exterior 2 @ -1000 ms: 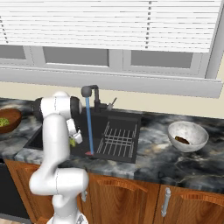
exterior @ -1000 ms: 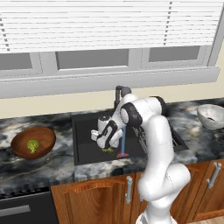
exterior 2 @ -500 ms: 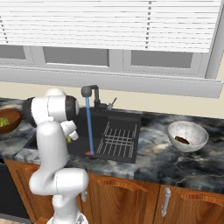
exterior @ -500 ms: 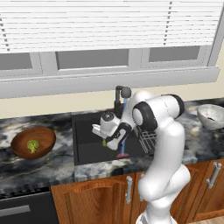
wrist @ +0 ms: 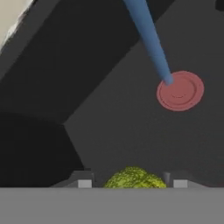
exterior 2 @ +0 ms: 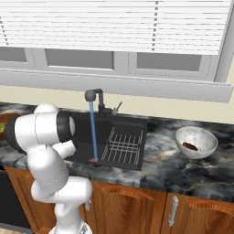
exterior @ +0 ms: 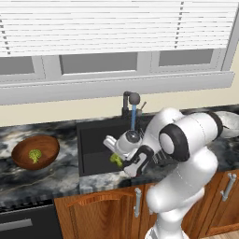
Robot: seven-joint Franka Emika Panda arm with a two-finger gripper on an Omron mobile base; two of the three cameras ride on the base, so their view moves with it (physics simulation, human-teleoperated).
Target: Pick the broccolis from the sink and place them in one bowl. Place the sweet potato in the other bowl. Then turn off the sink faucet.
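Note:
My gripper (exterior: 117,156) hangs over the left half of the black sink (exterior: 93,140), near its front edge, shut on a yellow-green broccoli (exterior: 114,160). In the hand view that broccoli (wrist: 133,178) sits between my gripper's (wrist: 131,183) two finger tips, above the sink floor. Another broccoli (exterior: 34,155) lies in the reddish-brown wooden bowl (exterior: 48,141) on the counter to the left. A dark sweet potato (exterior 2: 189,146) rests in the pale speckled bowl (exterior 2: 183,133) on the right. The dark faucet (exterior 2: 93,96) is running a blue stream (exterior 2: 93,132).
The water lands on a red drain (wrist: 180,91) in the sink floor. A grey wire rack (exterior 2: 122,145) covers the sink's right side. Marbled counter runs on both sides, with a window wall behind and wooden cabinet doors (exterior: 102,205) below.
The arm's upper links have swung outward and toward the cameras. The gripper, still holding the floret, has stayed over the sink's left half and come slightly nearer its front edge.

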